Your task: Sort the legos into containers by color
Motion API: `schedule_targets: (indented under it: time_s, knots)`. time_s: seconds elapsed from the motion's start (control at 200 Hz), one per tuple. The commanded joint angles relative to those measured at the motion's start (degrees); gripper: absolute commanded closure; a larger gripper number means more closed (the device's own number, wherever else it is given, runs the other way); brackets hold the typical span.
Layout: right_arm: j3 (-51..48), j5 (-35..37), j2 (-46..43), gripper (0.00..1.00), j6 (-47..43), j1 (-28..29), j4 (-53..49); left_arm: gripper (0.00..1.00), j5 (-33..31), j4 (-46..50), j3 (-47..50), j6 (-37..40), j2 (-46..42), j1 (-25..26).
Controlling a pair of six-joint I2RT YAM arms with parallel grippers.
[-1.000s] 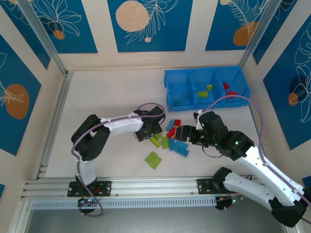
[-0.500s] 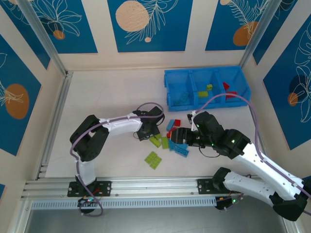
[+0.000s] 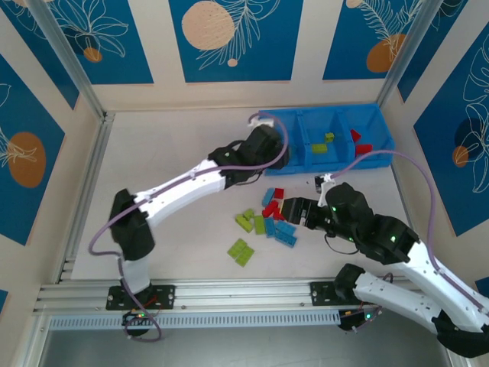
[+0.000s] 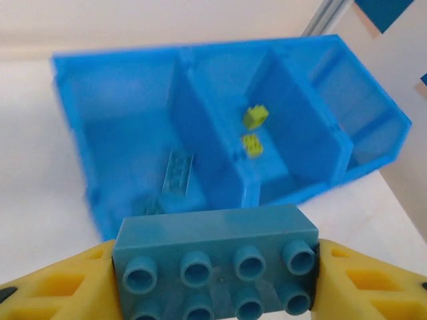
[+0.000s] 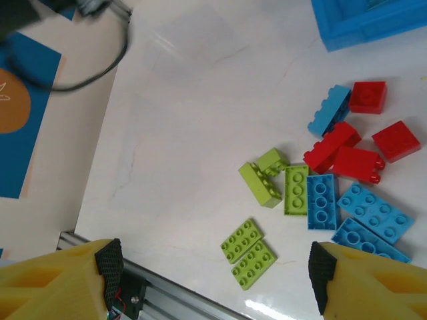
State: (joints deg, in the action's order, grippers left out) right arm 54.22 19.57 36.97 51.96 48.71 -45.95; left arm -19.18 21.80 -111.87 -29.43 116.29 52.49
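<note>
1. The left gripper (image 4: 215, 283) clamps a light blue eight-stud plastic brick (image 4: 215, 257) between its yellow fingers, at the left end of the bright blue three-compartment plastic tray (image 4: 200, 127).
2. Two small lime green bricks (image 4: 253, 130) lie in the tray's middle compartment, and a pale blue bar (image 4: 177, 172) lies in the left one.
3. The right gripper (image 5: 217, 273) hangs with jaws spread wide and empty above the loose red, blue and green bricks (image 5: 321, 200) on the white table (image 5: 187, 100).

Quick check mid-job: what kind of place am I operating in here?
Most likely a lab-style robot test cell: a white tabletop fenced by aluminium frame rails, with walls of printed blue panels bearing leaf and orange-circle patterns.
</note>
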Motion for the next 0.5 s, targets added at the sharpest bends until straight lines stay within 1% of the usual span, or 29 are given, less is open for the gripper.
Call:
schedule_targets:
  time_s: [0.0,0.11,0.175,0.23,0.3,0.345,0.425,0.45,0.495]
  knots:
    - [-0.7,3.7,-1.4,0.24,1.8,0.4,-3.3,0.43,-0.9,-1.7,-12.2,15.2,11.7,-2.3]
    - [-1.0,4.3,-3.2,0.24,2.4,0.4,-6.1,0.42,0.9,1.8,-27.9,19.2,23.7,-4.4]
    - [-1.9,4.8,-4.4,0.24,2.6,0.5,-6.6,0.42,2.2,3.6,-35.1,20.0,29.2,-5.5]
    - [-2.6,5.3,-5.4,0.24,2.8,0.5,-6.8,0.42,3.7,3.5,-38.0,20.7,31.8,-6.0]
    - [-3.1,5.9,-6.4,0.24,2.7,0.5,-7.3,0.41,4.6,2.2,-38.4,21.1,32.8,-6.3]
    - [-3.2,6.4,-6.5,0.24,2.5,0.4,-7.7,0.34,5.1,1.9,-38.4,20.9,32.9,-6.4]
    - [-3.1,6.8,-6.5,0.23,2.3,0.4,-8.0,0.16,6.3,2.2,-38.3,19.9,32.1,-6.5]
    - [-3.2,7.1,-6.5,0.23,2.2,0.4,-7.9,0.14,7.0,2.6,-38.3,19.6,31.6,-6.5]
    - [-3.3,7.4,-6.5,0.23,2.2,0.4,-7.8,0.14,8.3,3.3,-37.7,18.7,30.2,-6.4]
